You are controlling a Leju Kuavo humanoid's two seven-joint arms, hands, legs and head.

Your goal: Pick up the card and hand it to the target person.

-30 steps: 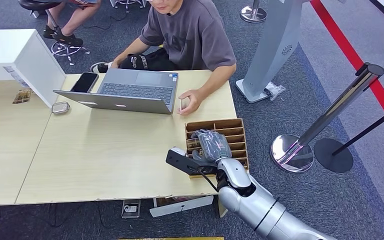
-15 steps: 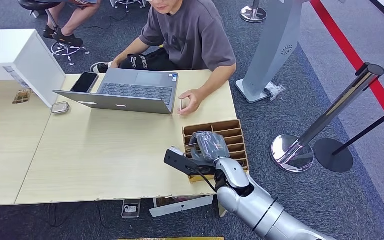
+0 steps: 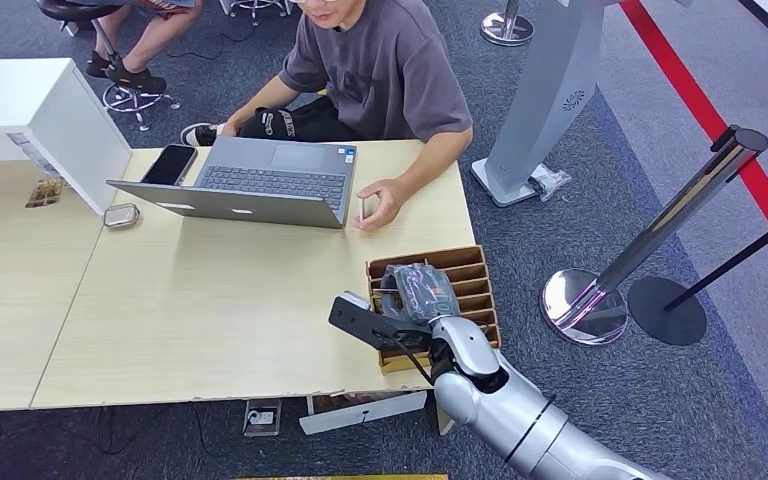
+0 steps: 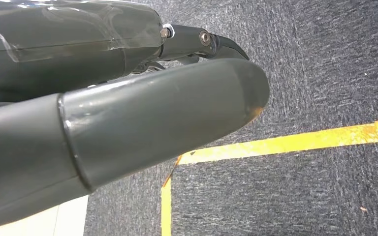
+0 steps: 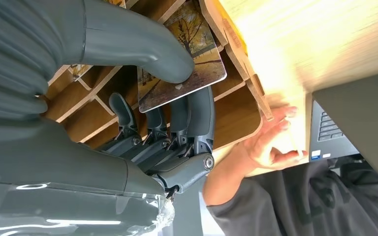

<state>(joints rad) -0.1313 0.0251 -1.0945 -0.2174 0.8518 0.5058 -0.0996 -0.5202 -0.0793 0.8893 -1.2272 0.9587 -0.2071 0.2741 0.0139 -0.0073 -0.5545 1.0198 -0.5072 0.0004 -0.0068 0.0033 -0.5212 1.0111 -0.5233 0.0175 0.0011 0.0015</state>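
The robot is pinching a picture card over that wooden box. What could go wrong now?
The right hand pinches the card only near one edge, between thumb and fingers, so it might slip or twist loose when lifted. The card sits close to the box dividers and could catch on one, dragging the box. The person's hand rests near the laptop, so a fast reach might bump either.

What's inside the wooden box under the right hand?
The box has slotted dividers. The right hand pinches one picture card between thumb and fingers over a slot. The slots seen past the hand look bare; those under the hand are covered.
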